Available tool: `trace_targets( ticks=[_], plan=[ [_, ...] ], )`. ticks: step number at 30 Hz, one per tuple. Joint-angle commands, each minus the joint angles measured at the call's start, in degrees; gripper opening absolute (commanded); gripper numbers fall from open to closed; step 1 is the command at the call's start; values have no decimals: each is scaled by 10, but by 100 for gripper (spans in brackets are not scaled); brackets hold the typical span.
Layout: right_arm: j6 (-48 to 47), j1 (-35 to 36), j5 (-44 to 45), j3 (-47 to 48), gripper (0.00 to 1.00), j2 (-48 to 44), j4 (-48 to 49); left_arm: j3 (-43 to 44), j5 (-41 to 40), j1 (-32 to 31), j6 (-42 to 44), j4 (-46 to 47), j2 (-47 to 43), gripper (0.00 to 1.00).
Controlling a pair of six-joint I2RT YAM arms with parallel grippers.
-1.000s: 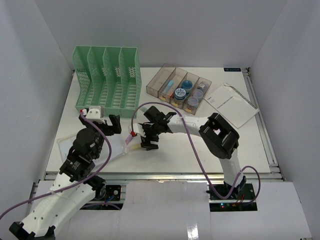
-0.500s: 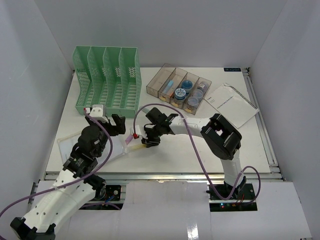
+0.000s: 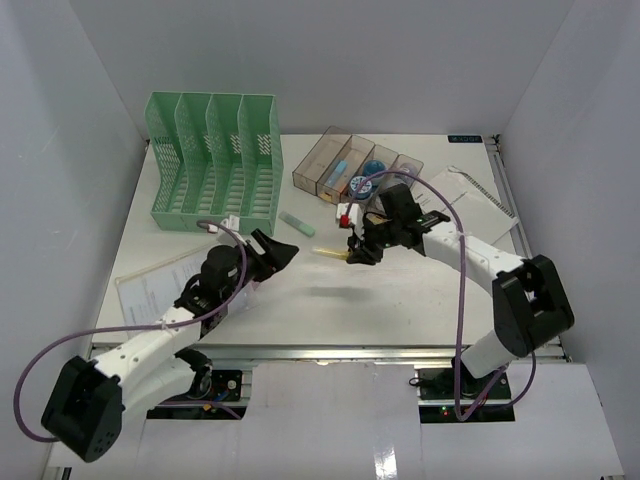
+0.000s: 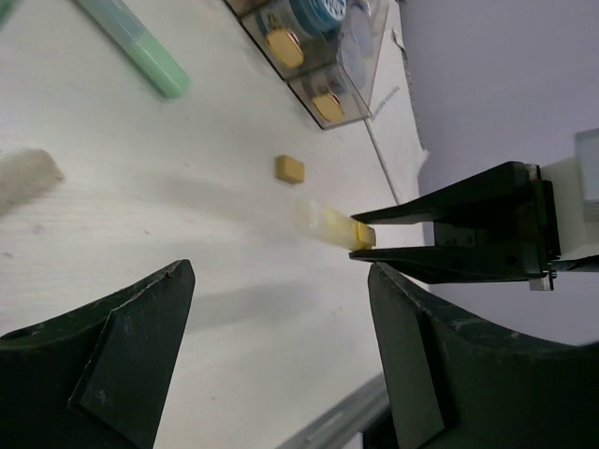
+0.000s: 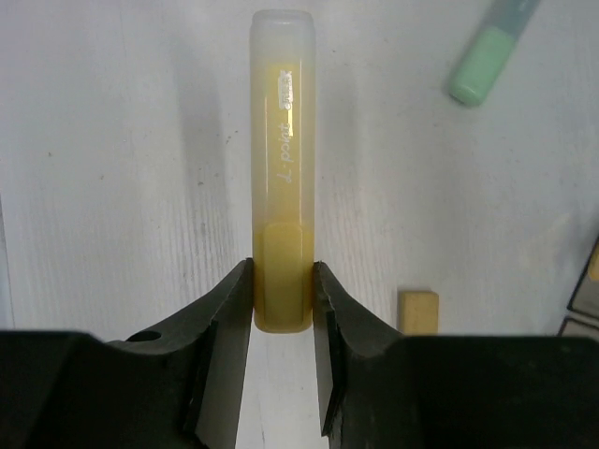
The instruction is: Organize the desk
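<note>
Since the earlier views, the right arm is seen shifted a little to the right, the yellow highlighter (image 5: 283, 187) now held in its gripper. The left arm is now stretched lower and farther forward.

The white desk fills the middle of the top view, with its aluminium rail nearest the arm bases. A printed sheet (image 3: 155, 285) is laid flat at the near left. Just beyond it the left gripper (image 3: 278, 247) is held well above the surface, its jaws spread wide with nothing between them. Facing it, the right gripper (image 3: 355, 255) is clamped on the coloured butt end of the yellow highlighter. The clear cap is pointed towards the left gripper, and the pen is kept off the surface, a shadow being cast below it.

Farther back, a small tan block (image 5: 417, 311) and a green highlighter (image 3: 297, 223) are lying flat on the desk, apart from each other. At the far left a green file rack (image 3: 213, 165) is stood upright. A clear compartment tray (image 3: 330, 165) is set at the far centre, and a booklet (image 3: 480, 195) at the far right is partly hidden by the right arm.
</note>
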Motion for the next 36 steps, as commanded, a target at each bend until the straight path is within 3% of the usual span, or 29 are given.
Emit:
trace_targets(
  ticks=[1,6,14,18,23,27,36],
  plan=[
    [74,-41,-59,-57,8,-71,36,56,105,0,-109,221,161,85],
    [132,-94,-101,-68,8,-110,65,135,107,-24,-131,272,286,86],
    [204,-115,-152,-99,8,-142,127,197,78,-64,-155,315,389,82],
    [244,-115,-145,-113,8,-142,170,217,66,-78,-155,323,408,78],
    [301,-115,-106,-134,8,-150,226,233,58,-91,-156,332,427,64],
    [345,-115,-55,-145,8,-152,256,246,44,-99,-151,327,433,58],
    [378,-114,-20,-165,10,-157,296,271,32,-101,-120,292,426,42]
  ],
)
